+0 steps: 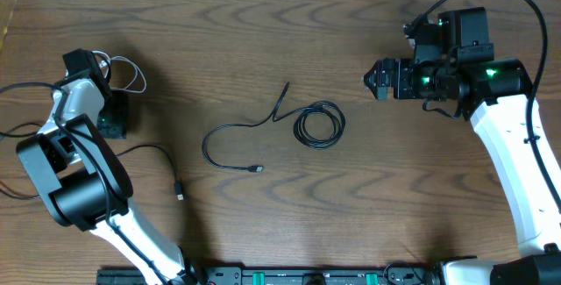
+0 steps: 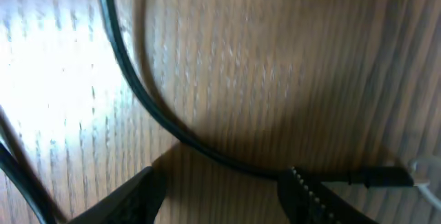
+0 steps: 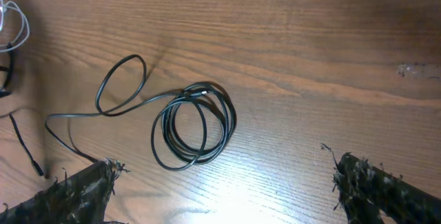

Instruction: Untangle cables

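One black cable (image 1: pixel 318 125) lies mid-table as a small coil, its tail looping left to a plug (image 1: pixel 257 170). The right wrist view shows that coil (image 3: pixel 193 131) ahead of my right gripper (image 3: pixel 224 165), which is open and empty. From above, the right gripper (image 1: pixel 377 81) hovers to the right of the coil. My left gripper (image 1: pixel 114 125) is at the far left, beside a white cable (image 1: pixel 125 72). Close up, the left gripper (image 2: pixel 224 182) is open over bare wood. A second black cable (image 2: pixel 148 107) curves just past its right finger to a plug (image 2: pixel 386 176).
A thin black cable end (image 1: pixel 178 188) lies near the left arm's elbow. Thicker arm cables (image 1: pixel 17 88) trail off the left edge. The table's far edge runs along the top of the overhead view.
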You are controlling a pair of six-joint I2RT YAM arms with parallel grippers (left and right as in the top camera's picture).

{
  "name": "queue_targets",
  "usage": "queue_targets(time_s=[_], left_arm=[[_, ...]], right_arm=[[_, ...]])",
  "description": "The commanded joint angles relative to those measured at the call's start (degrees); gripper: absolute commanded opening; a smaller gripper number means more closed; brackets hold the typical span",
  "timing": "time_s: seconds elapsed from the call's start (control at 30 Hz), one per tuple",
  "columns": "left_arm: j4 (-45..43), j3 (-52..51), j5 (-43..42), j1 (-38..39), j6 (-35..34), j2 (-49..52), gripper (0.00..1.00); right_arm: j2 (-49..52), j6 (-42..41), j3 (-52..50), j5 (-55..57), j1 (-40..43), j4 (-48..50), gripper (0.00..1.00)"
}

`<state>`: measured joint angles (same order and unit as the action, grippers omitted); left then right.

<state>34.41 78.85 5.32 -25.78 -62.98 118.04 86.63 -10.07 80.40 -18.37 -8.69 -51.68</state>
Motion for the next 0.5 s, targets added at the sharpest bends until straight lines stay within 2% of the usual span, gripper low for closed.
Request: queue_targets(time_s=[0.0,0.2,0.27,0.47], left_arm=[[-0.2,-1.9,1.8,-1.0,-0.9,5.8,0.49],[1.7,-1.9,-0.7,-1.2,4.3,5.8,0.12],[4.5,-1.9,-2.4,-1.2,4.3,5.8,0.08],[15.8,-1.9,-4.3,-1.2,4.2,5.3,0.07]], right_arm=[[0.4,-0.1,0.0,0.0,-0.5,-0.1,0.99],[0.4,-0.2,0.0,0.0,-0.8,0.7,0.99],[0.4,-0.1,0.0,0.0,-0.8,0.7,0.99],[0.4,-0.2,0.0,0.0,-0.8,0.9,0.99]])
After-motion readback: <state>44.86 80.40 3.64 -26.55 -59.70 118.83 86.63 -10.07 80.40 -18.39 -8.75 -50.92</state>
